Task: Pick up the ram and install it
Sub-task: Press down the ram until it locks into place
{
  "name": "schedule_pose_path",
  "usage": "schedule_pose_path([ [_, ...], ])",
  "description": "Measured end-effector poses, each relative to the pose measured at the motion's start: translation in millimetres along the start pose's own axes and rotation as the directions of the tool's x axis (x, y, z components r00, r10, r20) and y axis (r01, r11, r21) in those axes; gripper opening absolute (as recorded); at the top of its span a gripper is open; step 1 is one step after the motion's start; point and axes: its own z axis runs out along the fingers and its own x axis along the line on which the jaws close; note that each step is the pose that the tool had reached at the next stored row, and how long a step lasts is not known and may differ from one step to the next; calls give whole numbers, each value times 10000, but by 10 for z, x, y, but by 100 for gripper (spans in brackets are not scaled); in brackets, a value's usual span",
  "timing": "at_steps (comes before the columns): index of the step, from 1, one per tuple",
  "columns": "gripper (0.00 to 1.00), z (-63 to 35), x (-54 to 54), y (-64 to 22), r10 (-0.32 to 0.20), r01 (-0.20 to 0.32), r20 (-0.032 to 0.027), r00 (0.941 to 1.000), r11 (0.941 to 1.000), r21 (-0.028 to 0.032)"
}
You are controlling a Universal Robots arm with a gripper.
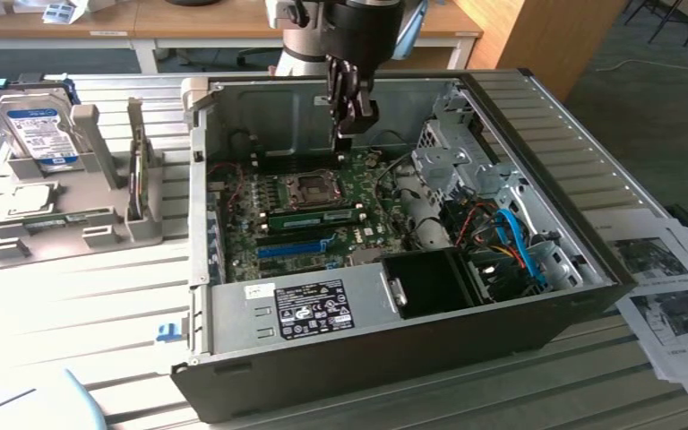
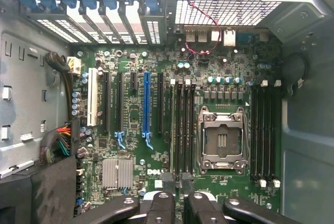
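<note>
We see the ram (image 1: 314, 217) seated at centre frame in the exterior view, long axis left-to-right (right end slightly higher). The gripper (image 2: 177, 183) hangs above, jaws narrowly apart, empty.

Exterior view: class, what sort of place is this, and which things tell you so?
Probably a robotics lab or workshop for computer assembly: an open computer case lies on a slatted table, a robot gripper hangs in its opening, and a hard drive stands in a grey rack beside it.

Gripper (image 2: 176, 183) in plain view above the open case
</note>
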Motion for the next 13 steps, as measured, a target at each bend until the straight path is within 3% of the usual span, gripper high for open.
schedule_pose_path([
  [3,9,0,0,0,0,0,0,10000,10000,0],
  [9,9,-1,0,-9,-3,3,-1,10000,10000,0],
  [13,9,-3,-1,-85,0,0,-1,10000,10000,-7],
])
